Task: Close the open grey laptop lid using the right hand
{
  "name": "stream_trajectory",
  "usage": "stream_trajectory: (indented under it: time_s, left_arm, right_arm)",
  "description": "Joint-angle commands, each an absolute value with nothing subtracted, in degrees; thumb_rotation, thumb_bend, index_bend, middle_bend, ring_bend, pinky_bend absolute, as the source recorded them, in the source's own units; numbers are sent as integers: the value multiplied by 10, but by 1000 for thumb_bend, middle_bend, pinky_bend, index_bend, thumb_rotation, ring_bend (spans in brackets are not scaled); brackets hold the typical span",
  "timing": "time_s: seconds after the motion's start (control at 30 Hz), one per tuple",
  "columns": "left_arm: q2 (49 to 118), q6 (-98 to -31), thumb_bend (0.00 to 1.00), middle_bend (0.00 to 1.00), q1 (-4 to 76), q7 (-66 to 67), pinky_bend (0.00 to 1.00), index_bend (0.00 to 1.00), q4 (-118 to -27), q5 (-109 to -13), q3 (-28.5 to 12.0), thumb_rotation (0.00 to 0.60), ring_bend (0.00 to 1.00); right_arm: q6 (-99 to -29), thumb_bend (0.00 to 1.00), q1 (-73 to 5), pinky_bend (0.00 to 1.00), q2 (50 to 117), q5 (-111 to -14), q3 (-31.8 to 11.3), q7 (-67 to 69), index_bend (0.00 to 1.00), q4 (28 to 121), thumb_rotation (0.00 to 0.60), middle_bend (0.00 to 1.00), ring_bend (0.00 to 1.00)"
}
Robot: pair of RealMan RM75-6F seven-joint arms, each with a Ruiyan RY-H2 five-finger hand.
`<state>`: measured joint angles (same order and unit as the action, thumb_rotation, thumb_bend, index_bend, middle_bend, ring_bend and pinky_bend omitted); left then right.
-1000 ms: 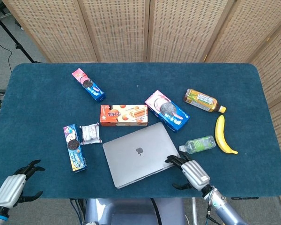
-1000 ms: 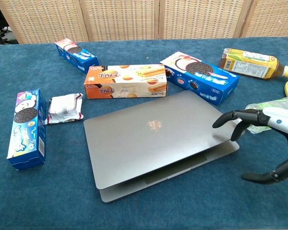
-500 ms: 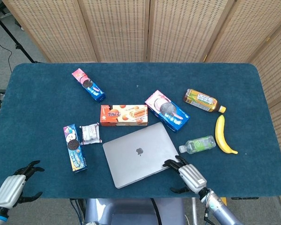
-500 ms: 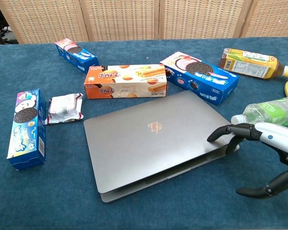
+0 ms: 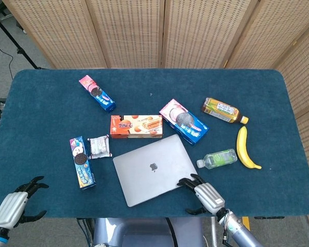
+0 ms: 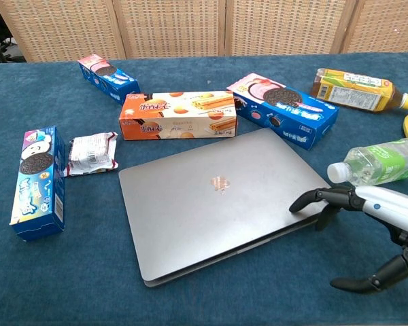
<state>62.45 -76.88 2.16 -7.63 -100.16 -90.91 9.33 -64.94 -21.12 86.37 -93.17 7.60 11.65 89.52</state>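
Head view, laptop: the grey laptop (image 5: 153, 169) lies near the table's (image 5: 41, 103) front edge, lid nearly down on its base, just in front of the orange biscuit box (image 5: 136, 126).
Head view, right hand: the right hand (image 5: 203, 194) sits at the laptop's front right corner, fingers spread and arched, tips on or just above the lid edge, holding nothing. Reaching over that corner probably gives it the longest lever from the hinge.
Head view, left hand: the left hand (image 5: 13, 206) hangs open, well left of the laptop, off the table's front corner, likely parked out of the way.
Head view, change: the right hand has slid nearer the robot than a second ago.
Chest view, laptop: the lid appears slightly ajar, only a thin seam showing along the front edge.
Chest view, right hand: fingertips (image 6: 300, 202) rest at the lid's corner, thumb low and apart beneath; the water bottle (image 6: 381, 161) lies just behind the hand.
Chest view, change: a second ago a clear wedge gaped between lid and base; half a second ago it had narrowed; now it is nearly closed. Judged so, the task looks all but finished.
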Motion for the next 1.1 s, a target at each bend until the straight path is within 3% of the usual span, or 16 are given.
stream_trajectory:
  time_s: [0.03, 0.73, 1.1]
  left_arm:
    - [625, -768, 197, 173, 22, -75, 200, 307, -1002, -909, 93, 600, 222]
    - [625, -766, 196, 173, 22, -76, 200, 307, -1001, -909, 93, 600, 222]
    - [624, -778, 197, 173, 20, -76, 200, 307, -1005, -913, 88, 600, 222]
  right_arm:
    - [-650, 236, -210, 59, 864, -931, 77, 119, 190, 894, 600, 174, 336]
    - [-641, 237, -206, 59, 876, -932, 84, 136, 188, 879, 600, 168, 337]
    - [-637, 237, -249, 59, 804, -933, 26, 41, 184, 980, 600, 163, 336]
